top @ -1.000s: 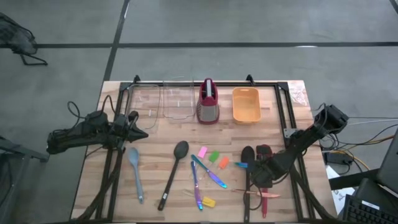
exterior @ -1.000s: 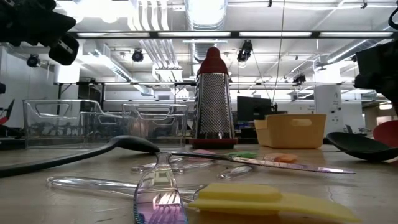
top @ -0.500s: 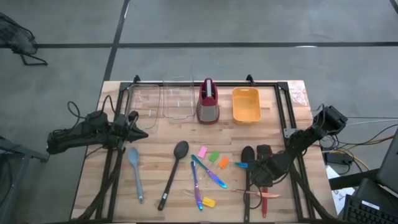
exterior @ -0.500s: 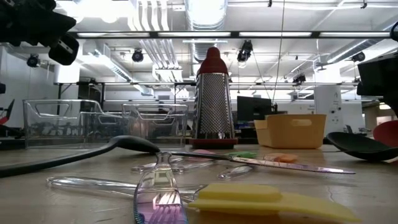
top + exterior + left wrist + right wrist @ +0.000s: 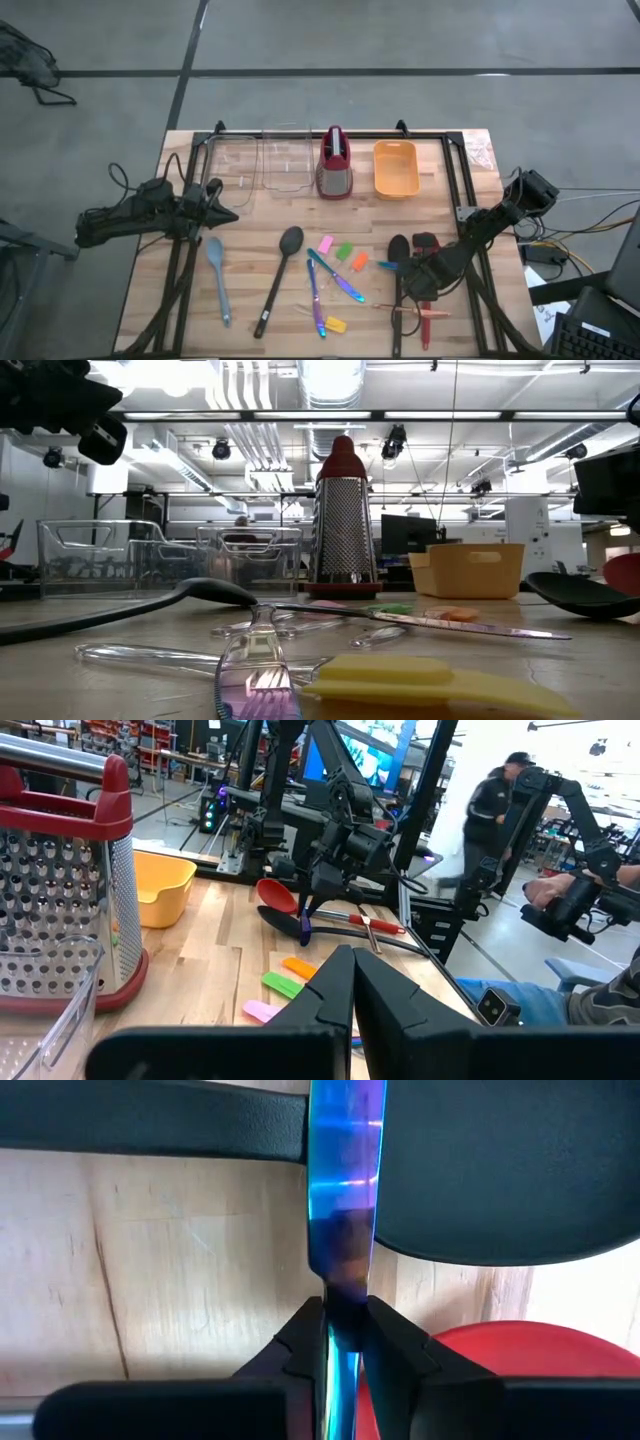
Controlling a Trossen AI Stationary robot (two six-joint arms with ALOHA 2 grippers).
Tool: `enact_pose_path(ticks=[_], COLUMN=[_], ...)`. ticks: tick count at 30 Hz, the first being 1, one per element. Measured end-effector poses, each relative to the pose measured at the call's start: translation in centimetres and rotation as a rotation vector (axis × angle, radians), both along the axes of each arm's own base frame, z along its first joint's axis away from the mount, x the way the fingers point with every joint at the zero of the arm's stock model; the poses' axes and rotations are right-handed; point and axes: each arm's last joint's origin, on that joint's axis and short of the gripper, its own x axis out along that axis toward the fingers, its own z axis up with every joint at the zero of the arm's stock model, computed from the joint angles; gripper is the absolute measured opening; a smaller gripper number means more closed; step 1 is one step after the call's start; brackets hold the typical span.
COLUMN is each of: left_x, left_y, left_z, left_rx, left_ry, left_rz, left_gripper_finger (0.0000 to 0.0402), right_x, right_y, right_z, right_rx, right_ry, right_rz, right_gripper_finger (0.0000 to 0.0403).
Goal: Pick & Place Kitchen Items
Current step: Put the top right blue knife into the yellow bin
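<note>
gripping a thin blue iridescent utensil point(image 5: 345, 1200), the right gripper point(image 5: 408, 282) sits low over the table point(image 5: 250, 210) at roughly 4 o'clock from its centre. its wrist view shows both fingers point(image 5: 300, 1342) pinched onto the narrow shaft, with bare wood beneath, the bowl of a black spoon point(image 5: 500, 1170) just beside the blade and a red spoon point(image 5: 500, 1370) at the frame edge. from above, that black spoon point(image 5: 398, 250) and the red spoon point(image 5: 424, 243) lie side by side right under the arm, bowls toward 12 o'clock.

left gripper point(image 5: 226, 211) is parked at 9 o'clock on the table edge, jaws closed on nothing, fingers point(image 5: 335, 990) meeting in a point in its wrist view.

remaining items, high view: grey-blue spoon point(image 5: 217, 275) at 8 o'clock; a second black spoon point(image 5: 278, 280) at 6 o'clock, lying diagonally; pink block point(image 5: 325, 244), green block point(image 5: 344, 251) and orange block point(image 5: 359, 261) in a short row just right of centre; iridescent cutlery point(image 5: 337, 277) below them, crossed with a second piece; yellow block point(image 5: 335, 324) near the front edge at 6 o'clock.

along the 12 o'clock side stand clear bins point(image 5: 265, 165), a red-topped grater point(image 5: 335, 165) and an orange bin point(image 5: 395, 168), well apart from the loose items.

a person point(image 5: 490, 815) is visible in the room behind, in the left wrist view.
</note>
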Motion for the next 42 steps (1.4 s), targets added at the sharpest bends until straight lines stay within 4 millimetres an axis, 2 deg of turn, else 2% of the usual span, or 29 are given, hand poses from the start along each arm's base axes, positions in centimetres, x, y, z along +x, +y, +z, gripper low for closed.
enact_pose_path(ticks=[7,15,23,30,37,42], left_x=[0.0,0.0,0.0,0.0,0.0,0.0], left_y=[0.0,0.0,0.0,0.0,0.0,0.0], left_z=[0.0,0.0,0.0,0.0,0.0,0.0], left_rx=[0.0,0.0,0.0,0.0,0.0,0.0], left_ry=[0.0,0.0,0.0,0.0,0.0,0.0], left_rz=[0.0,0.0,0.0,0.0,0.0,0.0], left_gripper_finger=[0.0012,0.0012,0.0012,0.0012,0.0012,0.0012], right_x=[0.3,0.6,2.7,4.5,6.2,6.2], right_y=[0.2,0.2,-0.4,-2.3,-5.2,-6.9], right_z=[0.5,2.4,4.8,7.0,8.8,10.2], right_rx=[0.008,-0.029,-0.11,-0.266,-0.348,-0.363], right_ry=[-0.009,0.017,-0.089,-0.176,-0.266,-0.304], right_rz=[0.007,0.009,-0.016,-0.075,-0.235,-0.344], right_gripper_finger=[0.0056,0.005,0.0054,0.0053,0.0059,0.0051])
